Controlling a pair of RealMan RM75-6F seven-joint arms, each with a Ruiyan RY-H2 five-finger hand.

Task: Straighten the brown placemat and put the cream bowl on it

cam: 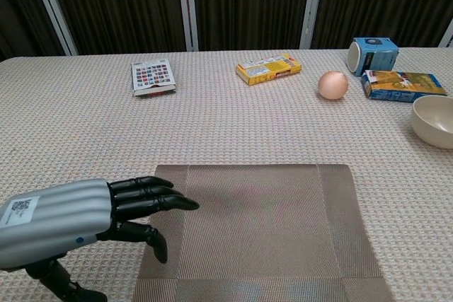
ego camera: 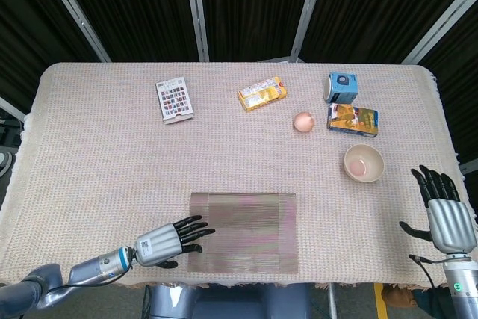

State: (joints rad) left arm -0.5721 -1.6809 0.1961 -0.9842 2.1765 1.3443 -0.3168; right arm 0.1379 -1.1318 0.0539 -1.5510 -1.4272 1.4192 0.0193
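The brown placemat [ego camera: 243, 231] [cam: 265, 225] lies flat near the table's front edge, its sides roughly square to that edge. My left hand [ego camera: 170, 238] [cam: 85, 221] is open, fingers spread, reaching over the mat's left border; whether they touch it is unclear. The cream bowl [ego camera: 363, 163] [cam: 433, 119] stands upright on the cloth at the right, apart from the mat. My right hand [ego camera: 444, 213] is open beside the table's right edge, below and right of the bowl, holding nothing.
At the back lie a patterned card box [ego camera: 174, 99], a yellow box [ego camera: 262, 93], a blue-and-white box [ego camera: 341, 87] and an orange-blue box [ego camera: 352, 119]. A pinkish egg-shaped object [ego camera: 302, 122] sits left of that box.
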